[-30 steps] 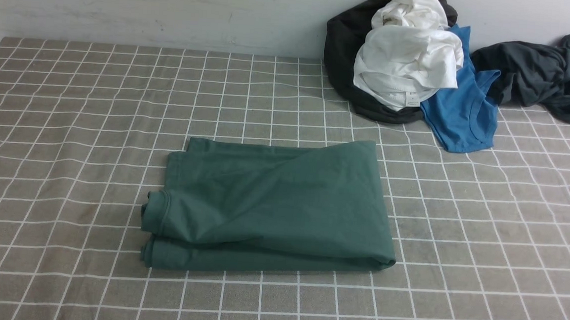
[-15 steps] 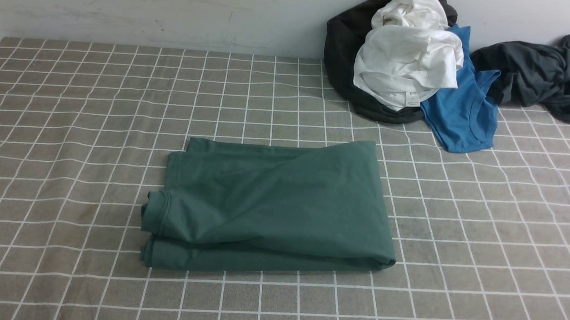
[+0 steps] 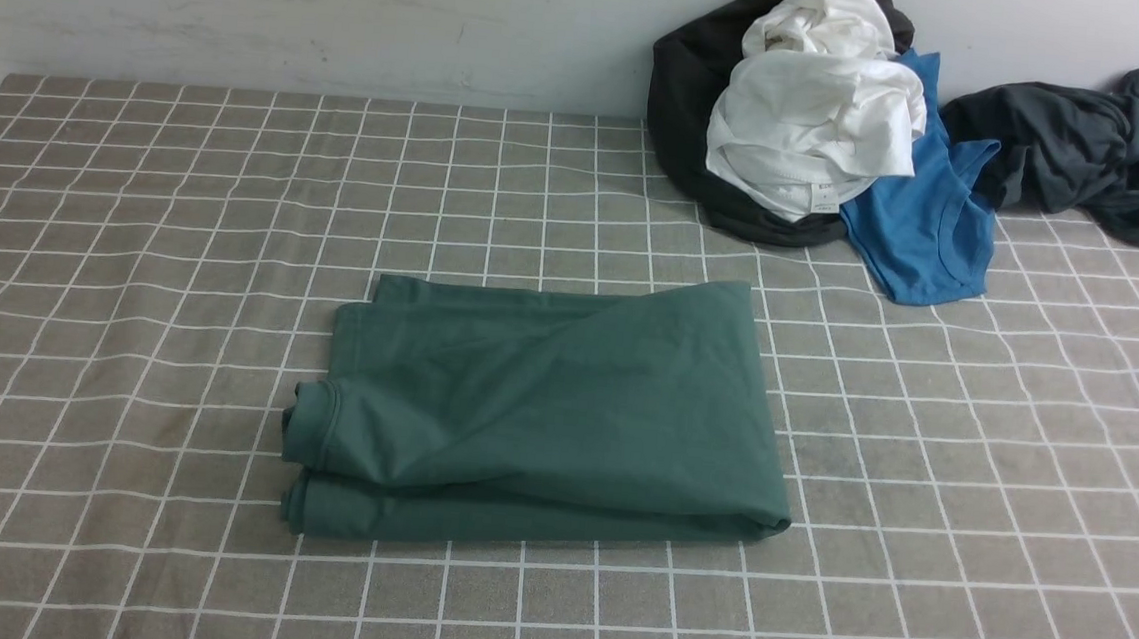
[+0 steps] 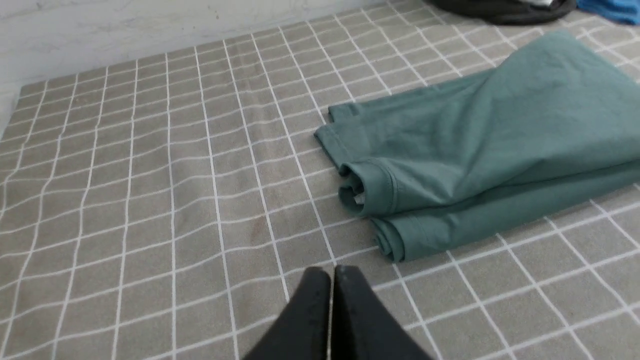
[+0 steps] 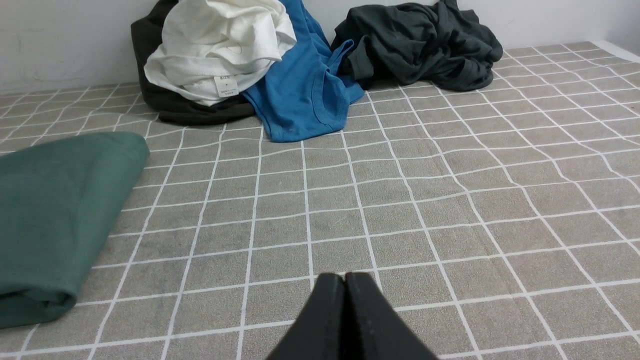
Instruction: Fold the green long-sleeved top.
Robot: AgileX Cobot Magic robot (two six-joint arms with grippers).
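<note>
Nothing differs from 1 s ago or half a sec ago in my front view: the dark green cotton long-sleeved top (image 3: 543, 413) lies exactly where it did, same creases, and the clothes pile at the back is unchanged. Neither arm shows in front view, then or now.

The top is folded into a thick rectangular bundle w/ its long axis running left-right across the table. The open ends point to my left: a rolled hem or cuff end sits at the near-left corner, w/ stacked layers under it. The closed fold runs along the near edge & round the right end. A shallow diagonal crease crosses the upper face. No chest print or collar visible. In left wrist view I see a small pale scrap inside the rolled end, too small to ID.

It sits about mid-table on the grey-brown cloth w/ white grid lines (image 3: 135, 229), well apart from the pile at the far right by the wall: white garment (image 3: 814, 126) on a black one (image 3: 680, 97), bright blue garment (image 3: 921, 234) beside them, dark grey garment (image 3: 1083, 150) further right.

Left gripper (image 4: 332, 272) has jaws pressed together, holding nothing, held well above the table, short of the top, not touching. Right gripper (image 5: 345, 277) likewise closed & empty, over bare cloth to the right of the top.
</note>
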